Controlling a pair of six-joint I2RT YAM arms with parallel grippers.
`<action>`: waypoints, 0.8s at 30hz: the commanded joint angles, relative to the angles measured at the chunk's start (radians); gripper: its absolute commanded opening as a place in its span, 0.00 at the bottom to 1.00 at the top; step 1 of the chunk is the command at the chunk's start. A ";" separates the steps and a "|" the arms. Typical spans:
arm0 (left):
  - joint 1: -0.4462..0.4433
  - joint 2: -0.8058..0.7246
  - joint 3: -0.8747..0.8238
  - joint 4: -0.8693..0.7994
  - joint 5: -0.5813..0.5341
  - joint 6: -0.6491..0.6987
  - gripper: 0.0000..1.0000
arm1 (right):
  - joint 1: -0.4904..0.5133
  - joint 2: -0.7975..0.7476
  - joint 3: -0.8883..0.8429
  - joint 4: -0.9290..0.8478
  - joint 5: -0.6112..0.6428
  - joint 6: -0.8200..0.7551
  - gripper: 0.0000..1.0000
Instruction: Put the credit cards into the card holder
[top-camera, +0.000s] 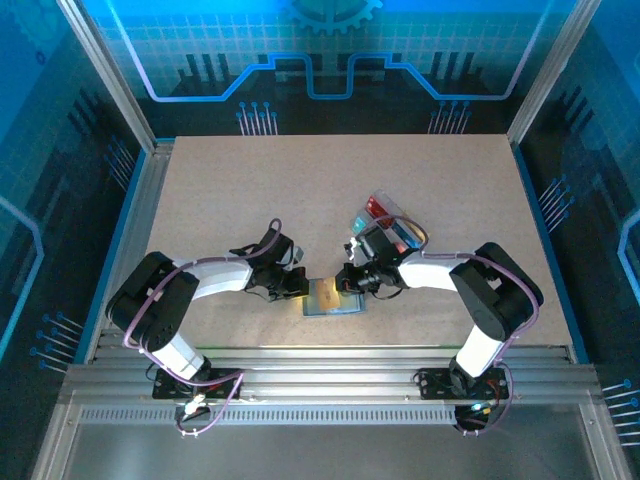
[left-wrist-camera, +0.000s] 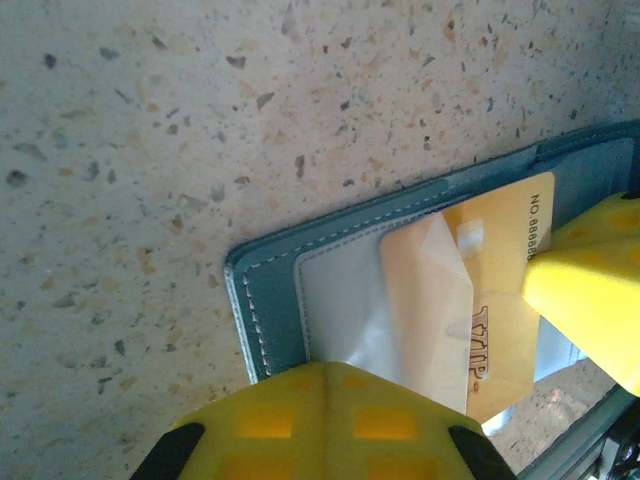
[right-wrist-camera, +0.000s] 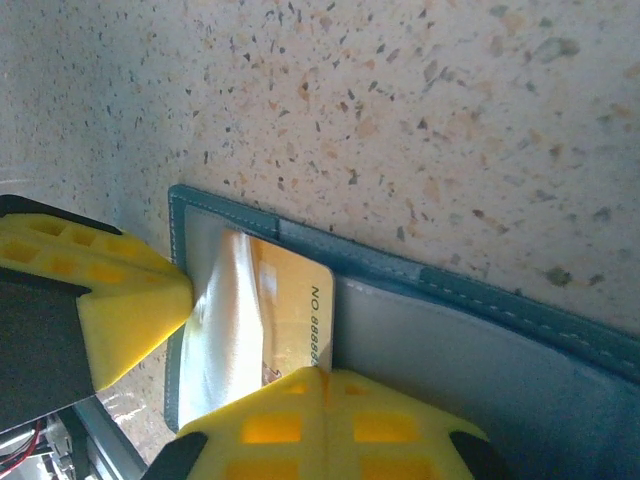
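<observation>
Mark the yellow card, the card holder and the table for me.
yellow card (left-wrist-camera: 505, 270), left wrist view, bare face beside the number.
card holder (right-wrist-camera: 480, 350), right wrist view, pale inner panel.
table (left-wrist-camera: 200, 120), left wrist view, bare speckled top.

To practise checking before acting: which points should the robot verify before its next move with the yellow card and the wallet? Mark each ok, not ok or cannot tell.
1. Card holder lies open on the table: ok.
2. Yellow card partly inside the clear pocket: ok.
3. Yellow card fully seated: not ok, one end sticks out past the holder's edge.
4. Left claw shut, tip at the holder's edge: ok.
5. Right claw shut, tip against the card's edge: ok.
6. Holder pinned firmly enough not to slide: cannot tell.
</observation>
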 joint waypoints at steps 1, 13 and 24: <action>-0.034 0.047 -0.043 0.024 -0.017 -0.025 0.00 | 0.049 0.039 0.000 -0.016 0.028 0.026 0.00; -0.045 0.038 -0.068 0.054 -0.029 -0.049 0.00 | 0.115 0.070 0.019 0.031 0.031 0.080 0.00; -0.045 -0.019 -0.135 0.062 -0.089 -0.096 0.00 | 0.141 -0.043 0.141 -0.345 0.271 -0.050 0.35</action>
